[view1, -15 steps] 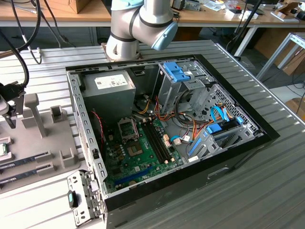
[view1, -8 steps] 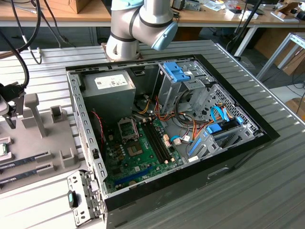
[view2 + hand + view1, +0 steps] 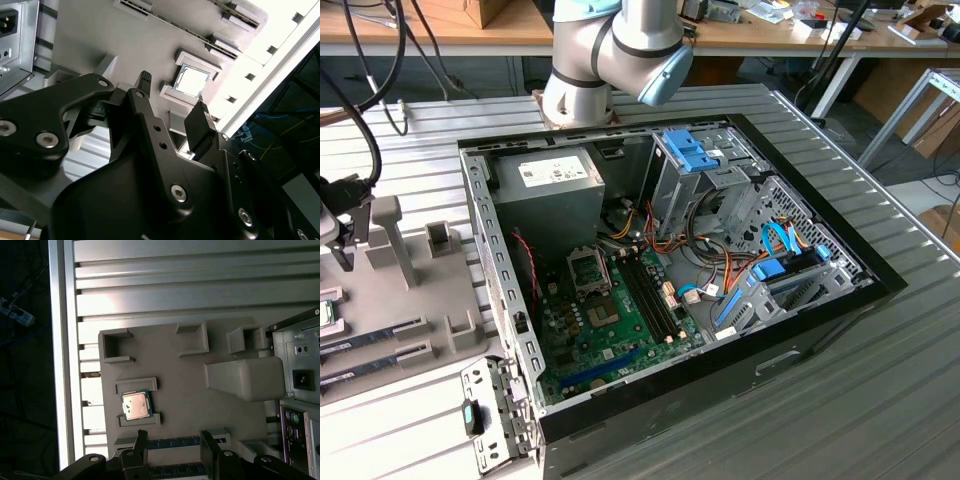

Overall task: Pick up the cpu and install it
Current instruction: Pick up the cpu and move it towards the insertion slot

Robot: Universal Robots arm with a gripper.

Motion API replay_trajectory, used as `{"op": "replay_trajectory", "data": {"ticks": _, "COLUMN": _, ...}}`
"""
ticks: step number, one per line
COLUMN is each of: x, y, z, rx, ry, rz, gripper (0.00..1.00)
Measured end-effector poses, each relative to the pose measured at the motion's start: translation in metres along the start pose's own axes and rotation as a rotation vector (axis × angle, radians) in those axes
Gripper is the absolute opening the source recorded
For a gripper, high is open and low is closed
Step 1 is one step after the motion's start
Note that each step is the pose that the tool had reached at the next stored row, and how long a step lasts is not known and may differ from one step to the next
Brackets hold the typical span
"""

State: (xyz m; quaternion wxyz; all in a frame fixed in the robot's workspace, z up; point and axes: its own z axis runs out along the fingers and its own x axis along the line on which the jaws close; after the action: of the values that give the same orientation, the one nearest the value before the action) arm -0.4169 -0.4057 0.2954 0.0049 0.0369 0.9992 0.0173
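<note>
The cpu [image 3: 135, 405] is a small square chip with a silvery top and a thin green rim. It lies flat between two low stops on the grey holder plate [image 3: 180, 390], and also appears as the cpu [image 3: 192, 81] and at the exterior view's left edge as the cpu [image 3: 325, 312]. My gripper [image 3: 174, 440] hangs over that plate a short way from the chip, open, with nothing between its black fingers [image 3: 200, 125]. In the exterior view my gripper [image 3: 340, 250] is at the far left. The motherboard's metal-framed socket [image 3: 588, 268] sits inside the open computer case [image 3: 820, 310].
Two memory sticks [image 3: 375, 345] lie in slots on the holder plate beside the cpu. A tall grey block [image 3: 245, 377] and small brackets stand on the plate. The case's rear panel [image 3: 300, 390] is close by. The arm's base [image 3: 610, 50] stands behind the case on the ribbed table.
</note>
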Motion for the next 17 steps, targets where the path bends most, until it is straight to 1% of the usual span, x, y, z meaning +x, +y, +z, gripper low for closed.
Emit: {"op": "replay_trajectory", "data": {"ticks": 17, "x": 0.0020, "y": -0.0002, "z": 0.0032, "rx": 0.0000, "ry": 0.0000, "rz": 0.000, "gripper": 0.54}}
